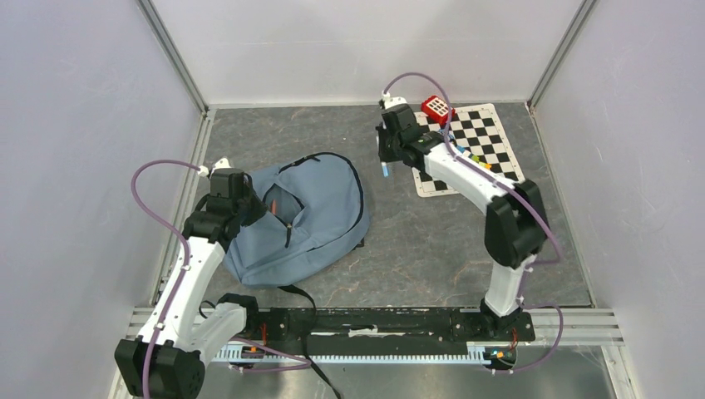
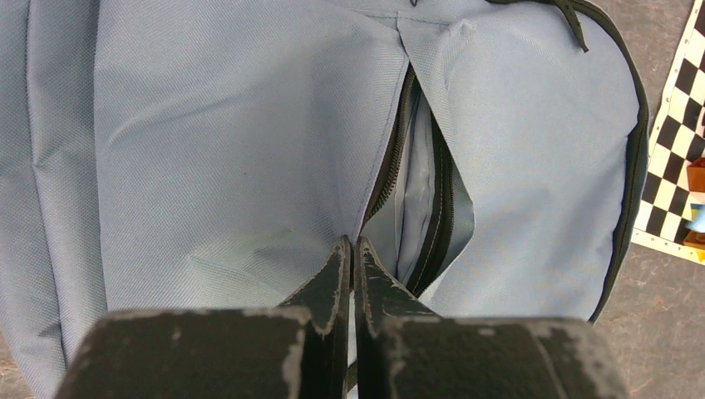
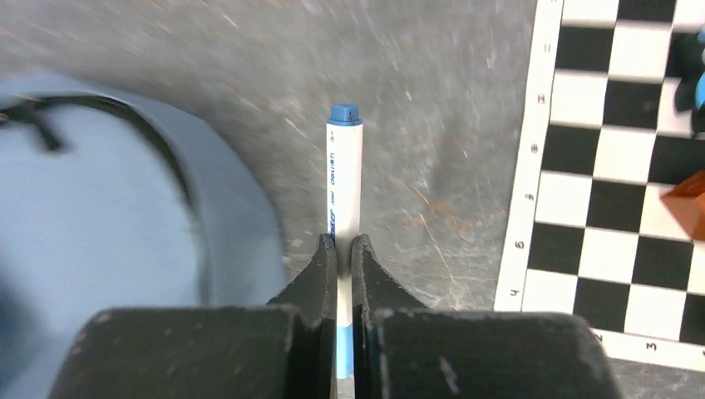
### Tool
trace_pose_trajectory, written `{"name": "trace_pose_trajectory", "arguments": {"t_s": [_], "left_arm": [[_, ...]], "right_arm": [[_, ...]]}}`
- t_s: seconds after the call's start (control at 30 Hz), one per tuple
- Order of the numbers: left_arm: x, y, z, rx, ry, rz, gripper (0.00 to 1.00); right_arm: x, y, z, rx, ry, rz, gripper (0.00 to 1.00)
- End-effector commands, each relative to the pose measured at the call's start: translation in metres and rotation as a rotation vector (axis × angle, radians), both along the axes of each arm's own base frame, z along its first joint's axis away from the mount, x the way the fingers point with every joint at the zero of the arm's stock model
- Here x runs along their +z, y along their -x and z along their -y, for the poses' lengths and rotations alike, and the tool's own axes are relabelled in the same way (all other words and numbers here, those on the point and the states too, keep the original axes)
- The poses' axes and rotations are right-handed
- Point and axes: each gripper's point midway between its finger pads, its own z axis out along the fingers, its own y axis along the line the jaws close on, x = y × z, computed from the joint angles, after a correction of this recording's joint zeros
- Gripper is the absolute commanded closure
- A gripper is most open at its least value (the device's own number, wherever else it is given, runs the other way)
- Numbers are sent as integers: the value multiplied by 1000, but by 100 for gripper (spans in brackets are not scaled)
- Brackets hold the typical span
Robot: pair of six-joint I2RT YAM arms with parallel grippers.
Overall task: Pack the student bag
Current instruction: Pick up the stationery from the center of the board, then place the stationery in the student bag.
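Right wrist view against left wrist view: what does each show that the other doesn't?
Only the right wrist: a blue-capped white pen clamped in the right end effector. Only the left wrist: the unzipped pocket, with the left end effector apparently shut on fabric at its edge. Both: the student bag and the checkered mat.
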Motion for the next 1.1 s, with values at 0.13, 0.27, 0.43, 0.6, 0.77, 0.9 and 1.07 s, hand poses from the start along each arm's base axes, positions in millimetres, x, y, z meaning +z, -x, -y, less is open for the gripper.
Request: {"name": "trace_pose_trajectory", "arguments": {"t_s": [0.13,0.27,0.43,0.6,0.77,0.9,1.07], "left_arm": [[17,-9,10,-61,33,89,98],[20,-7,10,-62,32,91,98],[19,-2,11,-59,44,77,98],[22,1,11,-50,56,92,98],[22,4,12,-46,66,89,98],[22,5,12,-36,81,96,98],[24,4,14,-35,92,105,98]], "right_arm": [[106,22,-88,161,-373,187,100],[107,50,-153,287,-461,139,100],[94,87,-217,401,-602,43,100],[82,116,-250,464,-623,4,100],[73,132,-271,518,-611,13,100],[71,134,-284,537,-614,3,100],[65,139,-289,546,-585,4,100]]}}
